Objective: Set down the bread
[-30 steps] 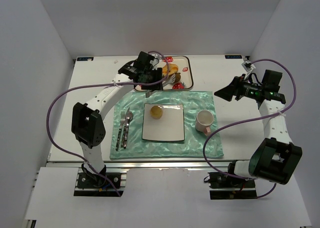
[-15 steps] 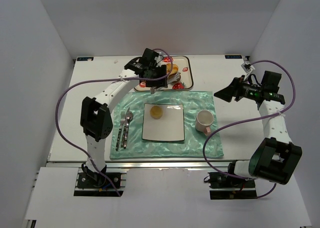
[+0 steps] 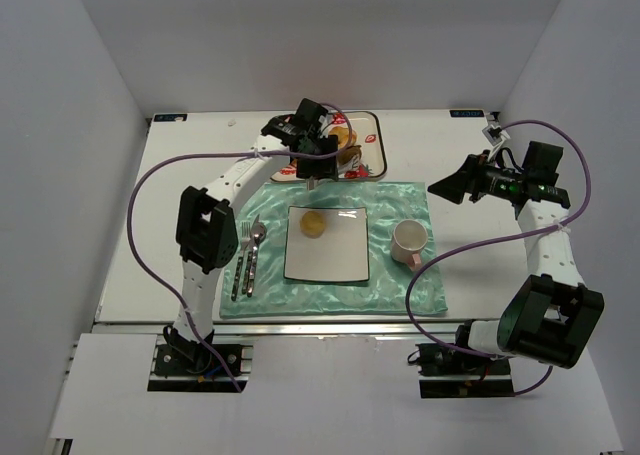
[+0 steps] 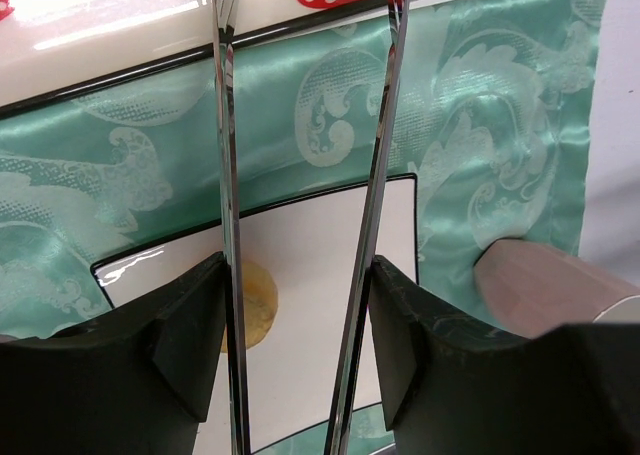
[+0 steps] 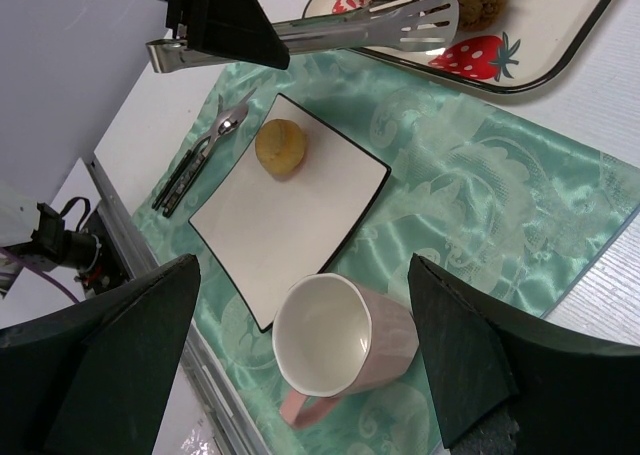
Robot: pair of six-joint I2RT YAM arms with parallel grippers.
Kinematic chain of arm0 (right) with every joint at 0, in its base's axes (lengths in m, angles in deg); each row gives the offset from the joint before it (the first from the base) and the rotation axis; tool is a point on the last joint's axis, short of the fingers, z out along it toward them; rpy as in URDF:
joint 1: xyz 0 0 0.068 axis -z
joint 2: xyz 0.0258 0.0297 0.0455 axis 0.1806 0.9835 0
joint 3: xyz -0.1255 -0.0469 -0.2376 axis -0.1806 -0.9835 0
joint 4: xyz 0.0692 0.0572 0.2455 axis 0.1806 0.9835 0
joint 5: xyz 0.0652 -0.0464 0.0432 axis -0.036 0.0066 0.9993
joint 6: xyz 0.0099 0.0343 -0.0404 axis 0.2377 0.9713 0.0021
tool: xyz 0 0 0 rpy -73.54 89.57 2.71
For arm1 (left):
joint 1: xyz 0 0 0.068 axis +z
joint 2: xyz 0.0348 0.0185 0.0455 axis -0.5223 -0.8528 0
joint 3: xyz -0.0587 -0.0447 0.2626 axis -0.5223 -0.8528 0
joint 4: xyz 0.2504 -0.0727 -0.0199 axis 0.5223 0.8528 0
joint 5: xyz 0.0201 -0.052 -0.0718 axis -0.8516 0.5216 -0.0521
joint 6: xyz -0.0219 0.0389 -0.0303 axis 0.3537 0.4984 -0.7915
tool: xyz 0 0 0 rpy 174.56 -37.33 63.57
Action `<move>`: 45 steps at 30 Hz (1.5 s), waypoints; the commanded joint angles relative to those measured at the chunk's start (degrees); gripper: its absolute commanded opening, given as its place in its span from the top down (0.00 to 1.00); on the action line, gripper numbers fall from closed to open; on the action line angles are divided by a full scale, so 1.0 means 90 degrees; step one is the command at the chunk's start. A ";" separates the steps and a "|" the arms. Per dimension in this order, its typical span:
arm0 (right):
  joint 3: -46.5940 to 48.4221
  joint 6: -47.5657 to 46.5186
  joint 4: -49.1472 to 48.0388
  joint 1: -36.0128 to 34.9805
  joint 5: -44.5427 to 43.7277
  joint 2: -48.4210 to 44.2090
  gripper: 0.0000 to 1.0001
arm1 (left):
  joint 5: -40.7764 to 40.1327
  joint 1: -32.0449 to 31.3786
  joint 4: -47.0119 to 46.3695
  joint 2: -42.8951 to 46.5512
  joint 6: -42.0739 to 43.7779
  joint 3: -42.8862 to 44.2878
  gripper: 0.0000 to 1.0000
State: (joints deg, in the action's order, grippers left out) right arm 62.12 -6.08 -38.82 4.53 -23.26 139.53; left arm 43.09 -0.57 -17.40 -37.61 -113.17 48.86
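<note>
Left gripper [image 4: 298, 275] clamps the tongs [image 5: 330, 30], tips apart and empty over the tray's [image 3: 378, 147] near edge. Bread [image 3: 313, 221] sits at the plate's [image 3: 340, 260] far-left corner, mug [image 3: 410, 241] to its right, cutlery [image 3: 248, 255] to its left. Right gripper [image 3: 447, 187] is spread wide, clear beyond the placemat's [image 3: 400, 200] far-right corner.

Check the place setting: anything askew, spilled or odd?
Nothing is spilled or damaged. The roll sits off-centre, near the far-left corner of the plate. The mat looks slightly rumpled at its near-right corner. The mug stands upright, and the cutlery lies lined up left of the plate.
</note>
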 commanded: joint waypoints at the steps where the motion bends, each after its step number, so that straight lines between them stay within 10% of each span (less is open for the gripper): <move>1: -0.0073 0.0040 -0.0198 0.0020 0.0134 -0.0130 0.11 | -0.0018 -0.0091 -0.0020 0.0067 -0.0072 0.0383 0.35; 13: -0.0112 0.0040 -0.0218 0.0020 0.0134 -0.0130 0.11 | -0.0281 -0.0101 0.0146 -0.0295 -0.0141 0.0647 0.44; 28: -0.0141 0.0021 -0.0169 0.0020 0.0124 -0.0189 0.11 | -0.0408 -0.0110 -0.0371 0.0495 0.0015 0.0013 0.92; 45: -0.0131 0.0079 -0.0179 0.0029 0.0153 -0.0198 0.11 | 0.0295 -0.0110 -0.0264 0.1774 0.0524 -0.0602 1.00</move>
State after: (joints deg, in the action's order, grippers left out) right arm 61.25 -5.58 -38.97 4.53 -23.24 139.48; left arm 43.40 -1.60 -19.04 -25.22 -109.61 45.52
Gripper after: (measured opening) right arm 0.895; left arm 0.357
